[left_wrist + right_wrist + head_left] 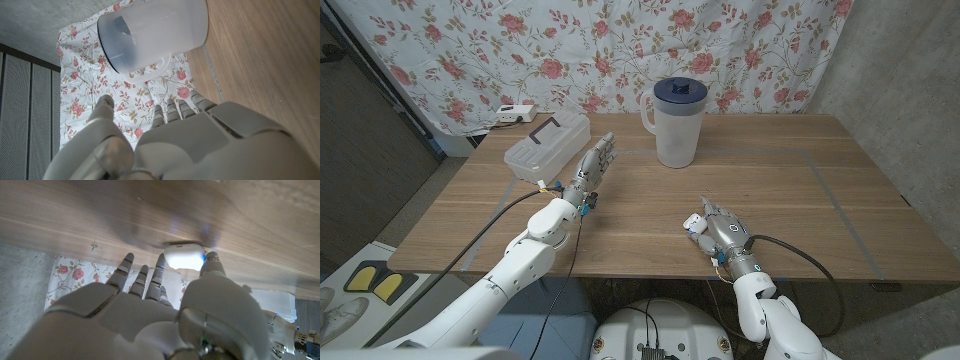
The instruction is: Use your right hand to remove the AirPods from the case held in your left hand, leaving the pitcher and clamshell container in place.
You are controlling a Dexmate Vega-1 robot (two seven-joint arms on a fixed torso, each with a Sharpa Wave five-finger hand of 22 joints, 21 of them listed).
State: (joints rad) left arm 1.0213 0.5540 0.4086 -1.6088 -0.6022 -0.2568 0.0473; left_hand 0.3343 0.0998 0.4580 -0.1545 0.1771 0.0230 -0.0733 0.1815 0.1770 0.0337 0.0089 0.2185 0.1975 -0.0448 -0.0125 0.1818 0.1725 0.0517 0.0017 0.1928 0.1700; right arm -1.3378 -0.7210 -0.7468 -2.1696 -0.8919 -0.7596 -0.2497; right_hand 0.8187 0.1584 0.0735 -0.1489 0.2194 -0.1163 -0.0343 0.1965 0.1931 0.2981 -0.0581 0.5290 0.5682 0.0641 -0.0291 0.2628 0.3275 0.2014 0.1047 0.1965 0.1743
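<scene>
A small white AirPods case [692, 224] lies closed on the wooden table near the front edge, not in my left hand. My right hand [723, 234] sits just right of it with its fingers stretched out. In the right wrist view its thumb tip [212, 260] touches the side of the case [183, 259], while the other fingers [142, 275] stay apart from it. My left hand [593, 163] is raised at the table's left middle, fingers [172, 110] straight and spread, holding nothing. No earbuds can be seen.
The translucent pitcher [677, 122] with a dark blue lid stands at the back middle and also shows ahead of my left hand [150, 37]. The clamshell container [548, 146] lies at the back left, just beyond the left hand. A floral curtain [620, 40] hangs behind the table.
</scene>
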